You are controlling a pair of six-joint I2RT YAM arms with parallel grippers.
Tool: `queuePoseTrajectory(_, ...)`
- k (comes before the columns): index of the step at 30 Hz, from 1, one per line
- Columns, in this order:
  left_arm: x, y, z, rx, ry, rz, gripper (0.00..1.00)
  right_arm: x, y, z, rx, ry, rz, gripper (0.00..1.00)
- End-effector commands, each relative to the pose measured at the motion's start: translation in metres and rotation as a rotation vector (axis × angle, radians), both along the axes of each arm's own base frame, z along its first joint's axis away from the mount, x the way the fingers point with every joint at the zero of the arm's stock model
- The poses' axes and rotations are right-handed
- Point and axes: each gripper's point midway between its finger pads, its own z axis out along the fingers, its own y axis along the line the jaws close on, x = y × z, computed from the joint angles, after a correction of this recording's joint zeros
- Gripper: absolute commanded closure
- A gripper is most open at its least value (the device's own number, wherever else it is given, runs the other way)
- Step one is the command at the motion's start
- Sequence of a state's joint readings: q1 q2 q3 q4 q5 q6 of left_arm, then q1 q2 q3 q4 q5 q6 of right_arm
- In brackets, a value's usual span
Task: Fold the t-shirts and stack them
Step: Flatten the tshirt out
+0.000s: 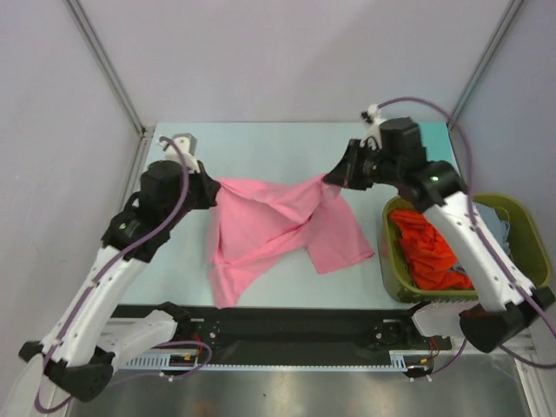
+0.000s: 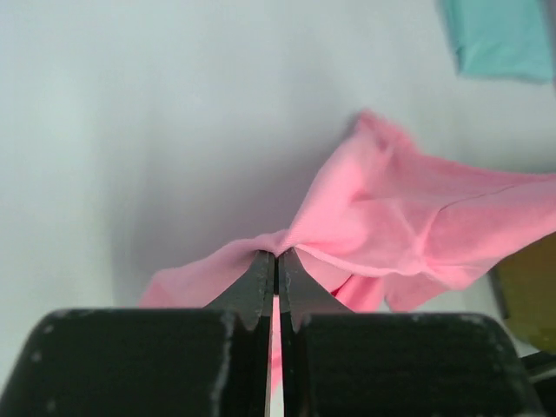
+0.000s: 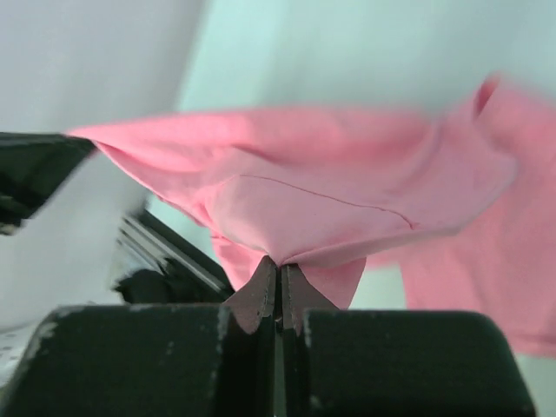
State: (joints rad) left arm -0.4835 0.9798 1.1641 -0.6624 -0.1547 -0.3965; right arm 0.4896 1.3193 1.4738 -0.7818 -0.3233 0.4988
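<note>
A pink t-shirt [image 1: 278,230] is stretched between my two arms over the pale table, its lower part still draped on the surface. My left gripper [image 1: 211,189] is shut on the shirt's left edge; in the left wrist view the left gripper [image 2: 277,258] pinches a fold of pink cloth [image 2: 391,226]. My right gripper [image 1: 334,178] is shut on the right edge; the right wrist view shows the right gripper [image 3: 279,265] with pink cloth [image 3: 330,191] bunched at the tips. Orange-red [image 1: 426,248] and grey-blue [image 1: 495,217] t-shirts lie in the basket. A teal piece [image 2: 504,35] shows far off.
The olive-green basket [image 1: 393,265] stands at the right, close under my right arm. A small white bracket [image 1: 182,139] sits on my left gripper. The black rail [image 1: 287,326] with the arm bases runs along the near edge.
</note>
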Motion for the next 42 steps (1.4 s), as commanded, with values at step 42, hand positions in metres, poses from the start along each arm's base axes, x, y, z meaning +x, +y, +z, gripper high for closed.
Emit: queuePoseTrajectory(42,-0.118,0.083,0.266,-0.012,-0.678,-0.009,1.00,-0.102,-0.109,0.305,0.270,-0.758,-0.261,1.00)
